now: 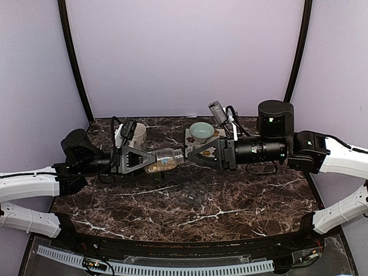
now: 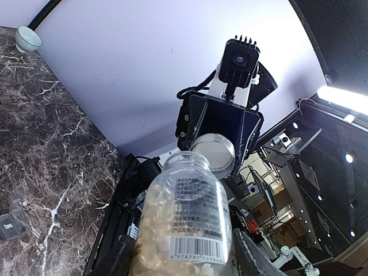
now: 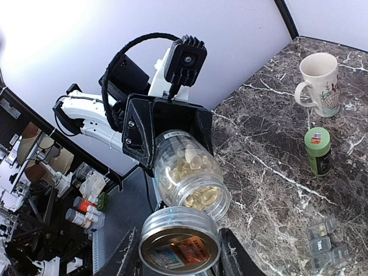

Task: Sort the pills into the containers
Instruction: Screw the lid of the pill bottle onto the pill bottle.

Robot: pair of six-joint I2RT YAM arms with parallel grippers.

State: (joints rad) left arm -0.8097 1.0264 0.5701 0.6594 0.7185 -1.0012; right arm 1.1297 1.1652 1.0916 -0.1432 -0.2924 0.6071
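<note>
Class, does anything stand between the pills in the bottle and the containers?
No: the cap, gripped by the right fingers, is held off the mouth of the bottle. The containers lie below on the table.

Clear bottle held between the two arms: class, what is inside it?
Pale tan pills lie in the clear bottle; its label covers some from the left wrist view.

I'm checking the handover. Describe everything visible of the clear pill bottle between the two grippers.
The pill bottle is clear plastic, round, with a white barcode label, partly filled with pale tan pills. It lies roughly level above the marble table, its body clamped in the left gripper, its mouth toward the right gripper, which holds the round cap. The cap is off the bottle.
</note>
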